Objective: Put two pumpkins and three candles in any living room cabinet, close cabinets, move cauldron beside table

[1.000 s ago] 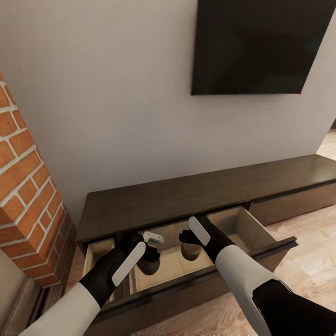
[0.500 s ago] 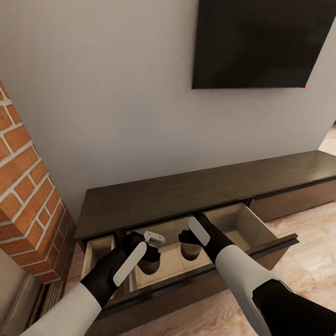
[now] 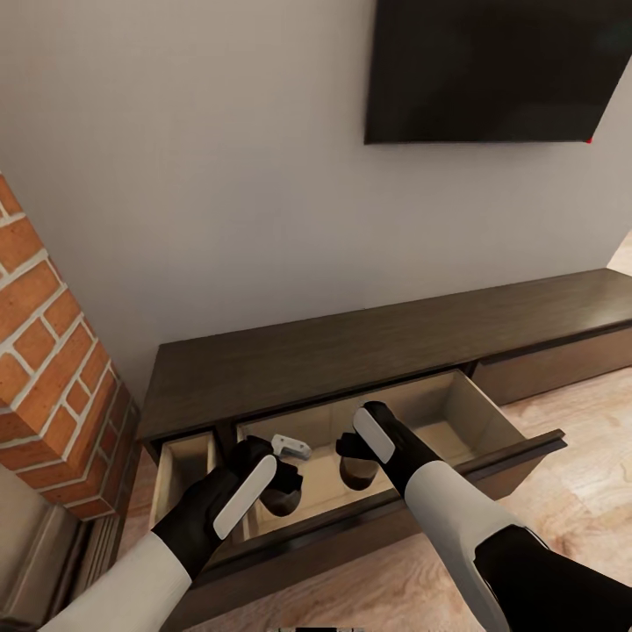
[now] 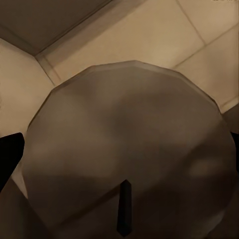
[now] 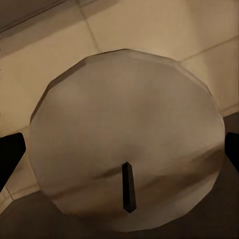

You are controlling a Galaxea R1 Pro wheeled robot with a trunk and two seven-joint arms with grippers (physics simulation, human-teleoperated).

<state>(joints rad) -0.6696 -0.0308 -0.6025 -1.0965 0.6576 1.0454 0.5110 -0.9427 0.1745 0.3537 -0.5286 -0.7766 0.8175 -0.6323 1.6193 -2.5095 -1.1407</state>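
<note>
Along the wall, the long dark cabinet (image 3: pixel 351 360), with the wide drawer (image 3: pixel 518 449) pulled far out and the narrow drawer (image 3: pixel 180 465) beside it also open. Both to be pushed shut later.

Reaching down into the wide drawer, the left gripper (image 3: pixel 283 481) and the right gripper (image 3: pixel 354 456), near each other over the pale drawer floor. Seemingly clamped on a candle each: dark fingertips (image 4: pixel 9 154) at the edge of the left candle (image 4: pixel 129 149), and fingertips (image 5: pixel 10 152) on both sides of the right candle (image 5: pixel 124 144).

Judged as mid-task: two candles held inside the drawer but not yet let go. Cannot tell whether resting on the floor or just above it. Left to do, as far as shown: release both, place the third candle and the two pumpkins, close the open fronts, then bring the cauldron next to the table.

Both candles upright, long axis vertical, flat round top facing up toward the wrist cameras, short dark wick (image 5: pixel 128 191) at the centre of the top.

On the left gripper in the drawer, a small pale piece (image 3: pixel 291 446), part of the gripper itself.
</note>
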